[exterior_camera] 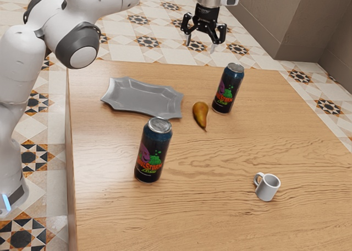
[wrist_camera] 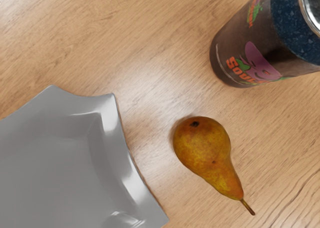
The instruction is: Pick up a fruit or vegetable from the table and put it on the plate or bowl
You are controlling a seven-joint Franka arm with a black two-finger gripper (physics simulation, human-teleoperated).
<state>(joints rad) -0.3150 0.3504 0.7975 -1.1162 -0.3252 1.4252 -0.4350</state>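
Note:
A brown-yellow pear [exterior_camera: 200, 114] lies on its side on the wooden table, just to the exterior view's right of a grey scalloped plate [exterior_camera: 142, 97]. In the wrist view the pear [wrist_camera: 206, 156] rests a short gap away from the plate's rim [wrist_camera: 117, 133], its stem pointing away from the plate. My gripper [exterior_camera: 201, 43] hangs high above the table's far edge, well above the pear, open with nothing between its fingers.
Two dark soda cans stand upright: one [exterior_camera: 227, 88] close beside the pear, also seen in the wrist view [wrist_camera: 270, 38], the other [exterior_camera: 153, 149] nearer the front. A small white mug [exterior_camera: 267, 186] sits at the front right. Tiled floor surrounds the table.

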